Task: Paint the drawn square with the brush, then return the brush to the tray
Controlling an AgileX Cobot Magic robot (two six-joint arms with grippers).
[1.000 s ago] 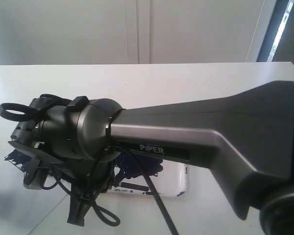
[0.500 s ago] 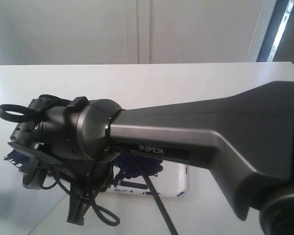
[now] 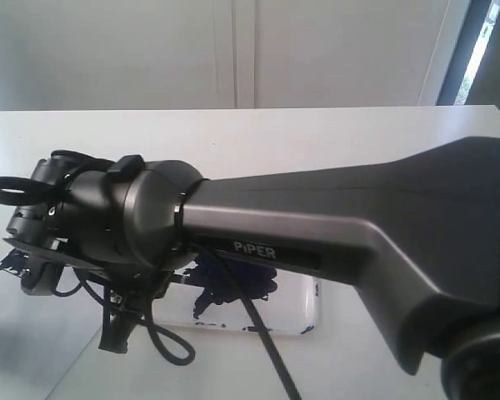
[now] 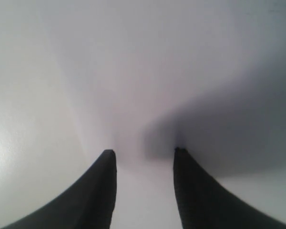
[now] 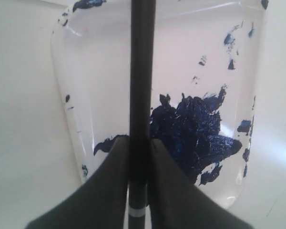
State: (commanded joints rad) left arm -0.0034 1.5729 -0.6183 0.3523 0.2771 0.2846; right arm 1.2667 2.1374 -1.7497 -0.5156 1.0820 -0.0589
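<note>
The brush (image 5: 142,71) reads as a straight black stick. Its long axis runs in line with the right gripper's (image 5: 138,139) fingers (image 5: 109,191) and carries on past their tips across the tray (image 5: 59,71). You cannot tell from the right wrist view which end is the bristle end; both run out of frame.

The right jaws are pinching the brush, one finger pressed against each side of the shaft. The shaft passes over the tray alongside the blue-black paint blot (image 5: 190,129). Whether it touches the tray floor cannot be judged.

Your left gripper (image 4: 145,151) has its jaws spread, nothing between them, above bare white table (image 4: 133,71).

In the exterior view the right arm (image 3: 358,217) crosses from the right edge to centre left and covers most of the tray (image 3: 304,304), which lies low in the frame, centre. Part of the blot (image 3: 229,283) shows beneath the arm. A black cable (image 3: 262,342) hangs across it. The table (image 3: 317,142) is white; a pale wall (image 3: 150,50) fills the top, with a dark window frame (image 3: 462,50) at upper right.
</note>
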